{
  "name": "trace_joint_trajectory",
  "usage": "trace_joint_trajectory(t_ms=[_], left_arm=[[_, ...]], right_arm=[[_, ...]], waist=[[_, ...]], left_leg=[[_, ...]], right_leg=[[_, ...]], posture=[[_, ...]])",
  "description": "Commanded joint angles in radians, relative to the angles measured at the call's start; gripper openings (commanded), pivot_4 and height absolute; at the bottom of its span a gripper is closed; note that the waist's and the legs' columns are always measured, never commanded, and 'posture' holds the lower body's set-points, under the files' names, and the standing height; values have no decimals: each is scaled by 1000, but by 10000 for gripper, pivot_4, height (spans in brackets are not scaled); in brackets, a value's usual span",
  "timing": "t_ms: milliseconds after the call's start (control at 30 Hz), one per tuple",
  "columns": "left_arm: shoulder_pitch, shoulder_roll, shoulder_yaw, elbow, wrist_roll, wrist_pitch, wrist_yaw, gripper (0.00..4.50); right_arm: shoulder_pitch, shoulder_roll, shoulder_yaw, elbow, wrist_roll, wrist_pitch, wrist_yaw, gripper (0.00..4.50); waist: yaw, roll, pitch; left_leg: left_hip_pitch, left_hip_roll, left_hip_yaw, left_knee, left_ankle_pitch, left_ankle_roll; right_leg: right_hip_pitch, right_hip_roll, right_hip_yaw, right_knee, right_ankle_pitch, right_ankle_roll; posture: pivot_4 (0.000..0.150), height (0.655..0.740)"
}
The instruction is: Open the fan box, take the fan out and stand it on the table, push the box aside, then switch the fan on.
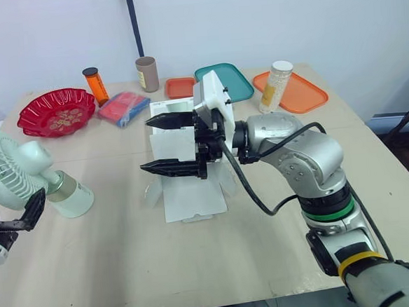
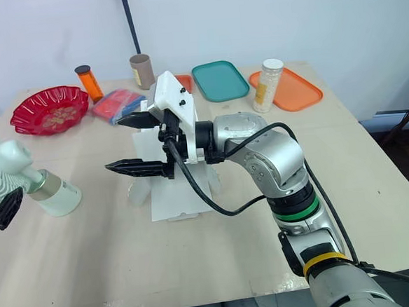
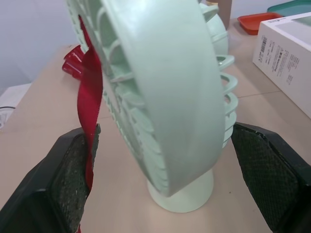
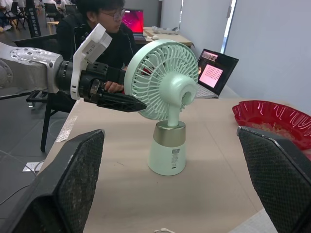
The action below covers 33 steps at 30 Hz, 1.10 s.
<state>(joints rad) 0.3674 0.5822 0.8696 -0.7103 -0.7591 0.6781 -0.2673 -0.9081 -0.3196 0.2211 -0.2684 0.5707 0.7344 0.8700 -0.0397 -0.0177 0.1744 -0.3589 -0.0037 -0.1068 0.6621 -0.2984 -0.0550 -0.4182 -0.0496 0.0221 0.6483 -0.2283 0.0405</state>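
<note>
The pale green fan (image 1: 19, 170) stands upright on its round base at the table's left side. My left gripper (image 1: 19, 217) is open just in front of it, and in the left wrist view the fan's head (image 3: 160, 92) sits between the two spread fingers (image 3: 73, 179) without touching them. The white fan box (image 1: 189, 190) lies in the middle of the table with its flaps open. My right gripper (image 1: 170, 145) hovers over the box, open and holding nothing, pointing left at the fan (image 4: 167, 111).
A red dish (image 1: 55, 111), an orange bottle (image 1: 96, 85), a brown cup (image 1: 147, 73) and a red-and-blue packet (image 1: 123, 107) stand at the back left. Teal (image 1: 224, 82) and orange (image 1: 299, 94) trays and a white jar (image 1: 275, 85) are at the back right. A person (image 4: 102, 29) sits beyond the table's left end.
</note>
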Motion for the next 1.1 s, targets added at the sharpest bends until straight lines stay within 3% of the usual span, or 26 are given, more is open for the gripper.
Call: trace_joint_trajectory(t_ms=[33, 500, 1100], left_arm=[[12, 15, 53, -36, -24, 10, 17, 44509], [1, 0, 31, -63, -105, 32, 91, 44509], [109, 11, 143, -179, -324, 24, 240, 44509]], right_arm=[[-3, 5, -10, -11, 0, -21, 2, 45000], [5, 11, -8, -23, 1, -24, 1, 45000], [9, 25, -1, -17, 0, -35, 3, 45000]], waist=[[0, 0, 0], [0, 0, 0], [0, 0, 0]], left_leg=[[0, 0, 0, 0, 0, 0], [0, 0, 0, 0, 0, 0], [0, 0, 0, 0, 0, 0]], right_leg=[[0, 0, 0, 0, 0, 0], [0, 0, 0, 0, 0, 0], [0, 0, 0, 0, 0, 0]], posture=[[1500, 7400], [1500, 7400], [1500, 7400]])
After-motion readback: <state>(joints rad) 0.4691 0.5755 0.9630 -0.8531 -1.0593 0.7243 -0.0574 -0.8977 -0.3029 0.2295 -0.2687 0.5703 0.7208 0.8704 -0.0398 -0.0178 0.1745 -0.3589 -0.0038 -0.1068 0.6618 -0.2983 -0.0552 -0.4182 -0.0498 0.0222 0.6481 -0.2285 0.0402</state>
